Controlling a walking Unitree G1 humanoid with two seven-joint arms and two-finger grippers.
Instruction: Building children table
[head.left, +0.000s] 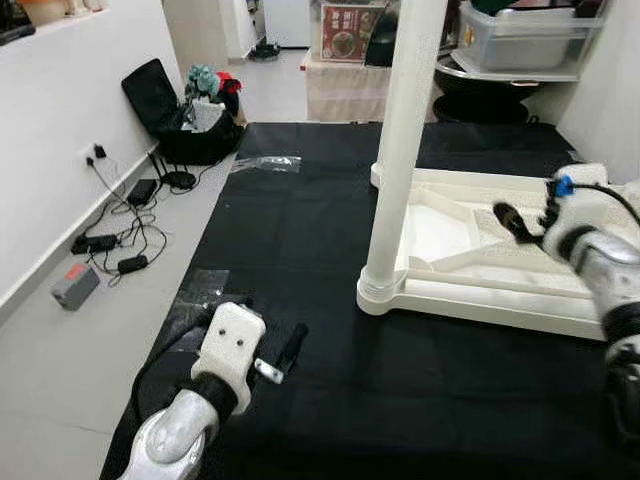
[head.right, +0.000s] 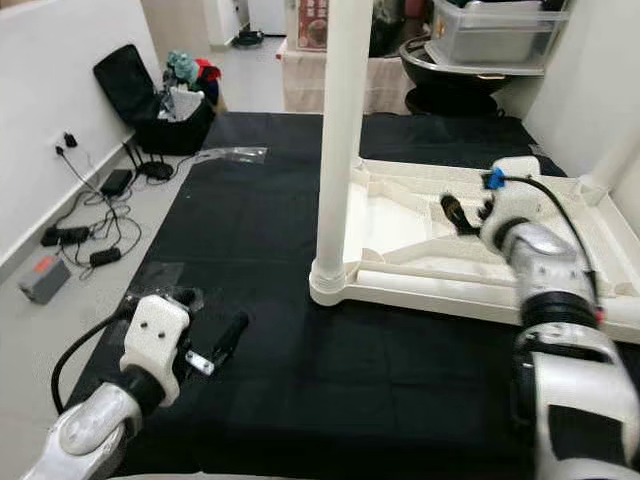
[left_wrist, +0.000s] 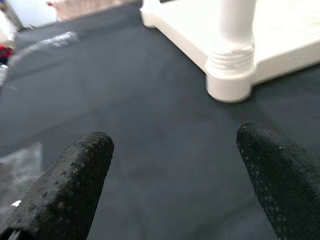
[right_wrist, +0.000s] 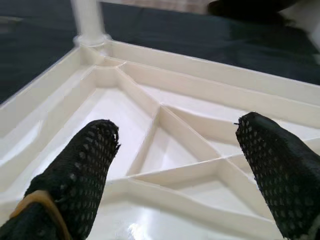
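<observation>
A cream plastic table top (head.left: 470, 270) lies upside down on a black mat (head.left: 300, 250), its ribbed underside (right_wrist: 165, 135) facing up. One white leg (head.left: 400, 150) stands screwed upright into its near left corner socket (left_wrist: 231, 80). My right gripper (head.left: 512, 222) hovers open just above the ribs inside the table top, holding nothing. My left gripper (head.left: 290, 350) is low over the mat, left of the corner with the leg, open and empty; its fingertips (left_wrist: 80, 170) point toward that socket.
A white wall runs along the left with cables and adapters (head.left: 120, 240) and an orange-grey box (head.left: 75, 285) on the grey floor. A black bag (head.left: 180, 115) sits at the mat's far left corner. Clear plastic wrap (head.left: 265, 163) lies on the mat. Shelving with a bin (head.left: 515, 40) stands behind.
</observation>
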